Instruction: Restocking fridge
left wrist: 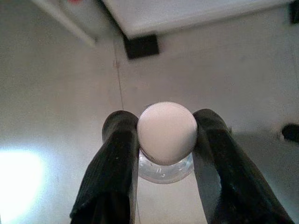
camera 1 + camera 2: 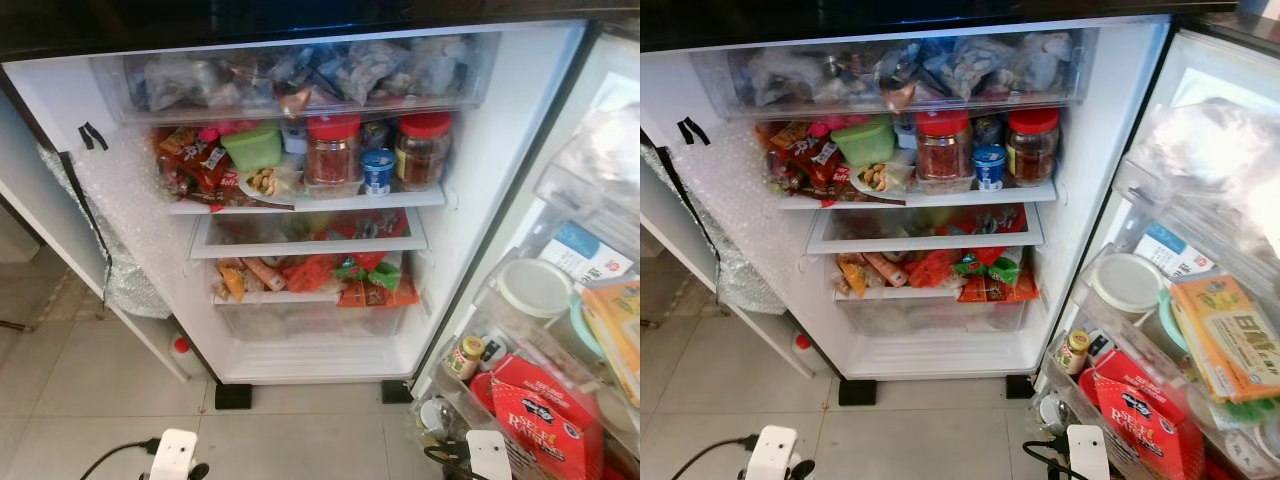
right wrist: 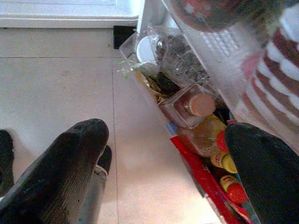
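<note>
Your left gripper (image 1: 166,135) hangs low over the tiled floor (image 1: 56,93), jaws pinching a clear bottle (image 1: 167,164) just under its white cap (image 1: 167,132); you look straight down on the cap, so the bottle's long axis runs upright, cap toward the wrist camera; your right gripper (image 3: 168,158) has its jaws spread wide with nothing between them, beside the open fridge door's bins (image 3: 187,93) of small jars; ahead, the fridge (image 2: 480,180) stands open; its top shelf (image 2: 310,200) is crowded with two red-lidded jars (image 2: 333,150), a green tub (image 2: 252,148) and packets; the lower shelves hold more packets; the clear bottom drawer (image 2: 310,320) sits beneath.
</note>
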{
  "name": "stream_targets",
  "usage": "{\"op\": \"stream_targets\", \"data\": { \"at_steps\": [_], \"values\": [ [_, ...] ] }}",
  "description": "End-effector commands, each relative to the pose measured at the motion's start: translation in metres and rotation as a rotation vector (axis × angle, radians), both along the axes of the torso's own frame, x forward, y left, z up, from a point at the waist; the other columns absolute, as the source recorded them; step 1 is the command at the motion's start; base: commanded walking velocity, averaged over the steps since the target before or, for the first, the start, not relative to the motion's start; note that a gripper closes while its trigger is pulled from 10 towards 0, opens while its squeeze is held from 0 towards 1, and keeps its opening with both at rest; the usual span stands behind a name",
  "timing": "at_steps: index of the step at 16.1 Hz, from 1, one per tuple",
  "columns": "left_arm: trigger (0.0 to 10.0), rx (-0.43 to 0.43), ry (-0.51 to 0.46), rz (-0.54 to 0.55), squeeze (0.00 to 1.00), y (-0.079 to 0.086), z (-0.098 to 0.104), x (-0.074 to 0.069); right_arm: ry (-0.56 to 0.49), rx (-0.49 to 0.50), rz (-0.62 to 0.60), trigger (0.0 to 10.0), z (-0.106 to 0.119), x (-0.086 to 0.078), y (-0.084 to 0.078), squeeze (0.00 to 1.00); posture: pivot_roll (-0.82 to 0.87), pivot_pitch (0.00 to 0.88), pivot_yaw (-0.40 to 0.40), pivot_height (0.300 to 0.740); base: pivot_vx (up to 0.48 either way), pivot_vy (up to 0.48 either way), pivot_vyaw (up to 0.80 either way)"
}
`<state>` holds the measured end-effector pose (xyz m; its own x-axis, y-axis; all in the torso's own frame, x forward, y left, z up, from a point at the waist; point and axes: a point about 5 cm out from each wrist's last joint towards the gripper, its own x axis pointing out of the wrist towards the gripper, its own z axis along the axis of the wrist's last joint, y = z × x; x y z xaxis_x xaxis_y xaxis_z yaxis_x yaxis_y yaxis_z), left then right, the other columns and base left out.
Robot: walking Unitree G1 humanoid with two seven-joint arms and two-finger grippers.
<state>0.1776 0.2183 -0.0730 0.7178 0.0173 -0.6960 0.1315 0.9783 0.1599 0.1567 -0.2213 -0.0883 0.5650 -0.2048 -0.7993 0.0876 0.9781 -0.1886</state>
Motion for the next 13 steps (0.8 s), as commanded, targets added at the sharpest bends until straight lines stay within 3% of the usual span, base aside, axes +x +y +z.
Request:
{"op": "stream_targets", "data": {
  "at_steps": [1, 2, 3, 5, 7, 10, 11, 13],
  "values": [
    [10.0, 0.04, -0.136, -0.067, 0.0, 0.007, 0.022, 0.03, 0.004, -0.002, 0.002, 10.0, -0.001, -0.003, 0.001, 0.0, 0.1, 0.076, 0.04, 0.74, 0.0, 0.0, 0.0],
    [10.0, 0.093, -0.235, -0.128, 0.0, 0.011, 0.039, 0.048, 0.005, -0.011, 0.01, 10.0, -0.001, -0.003, 0.001, 0.0, 0.1, 0.075, 0.041, 0.74, 0.0, 0.0, 0.0],
    [10.0, 0.153, -0.247, -0.134, 0.0, 0.016, 0.041, 0.048, 0.006, -0.021, 0.014, 10.0, -0.001, -0.003, 0.001, 0.0, 0.1, 0.076, 0.04, 0.74, 0.0, 0.0, 0.0],
    [10.0, 0.144, -0.253, -0.027, 0.0, 0.028, 0.043, 0.048, 0.012, -0.033, 0.044, 10.0, -0.001, -0.001, 0.001, 0.0, 0.12, 0.075, 0.033, 0.74, 0.0, 0.0, 0.0],
    [10.0, 0.03, -0.355, 0.051, 0.0, 0.027, 0.053, 0.057, -0.001, -0.043, 0.042, 10.0, 0.0, 0.0, 0.001, 0.0, 0.11, 0.075, 0.033, 0.74, 0.0, 0.0, 0.0],
    [10.0, -0.069, -0.447, -0.019, 0.0, 0.007, 0.064, 0.071, -0.001, -0.043, 0.05, 10.0, 0.0, 0.001, 0.001, 0.0, 0.11, 0.082, 0.037, 0.74, 0.0, 0.0, 0.0],
    [10.0, -0.185, -0.516, -0.013, 0.0, -0.007, 0.075, 0.081, 0.0, -0.043, 0.065, 10.0, 0.001, 0.002, 0.001, 0.0, 0.11, 0.087, 0.034, 0.74, 0.0, 0.0, 0.0],
    [10.0, -0.262, -0.554, -0.01, 0.0, -0.015, 0.081, 0.086, 0.001, -0.042, 0.07, 10.0, 0.001, 0.002, 0.0, 0.0, 0.11, 0.086, 0.032, 0.74, 0.0, 0.0, 0.0]
  ]
}}
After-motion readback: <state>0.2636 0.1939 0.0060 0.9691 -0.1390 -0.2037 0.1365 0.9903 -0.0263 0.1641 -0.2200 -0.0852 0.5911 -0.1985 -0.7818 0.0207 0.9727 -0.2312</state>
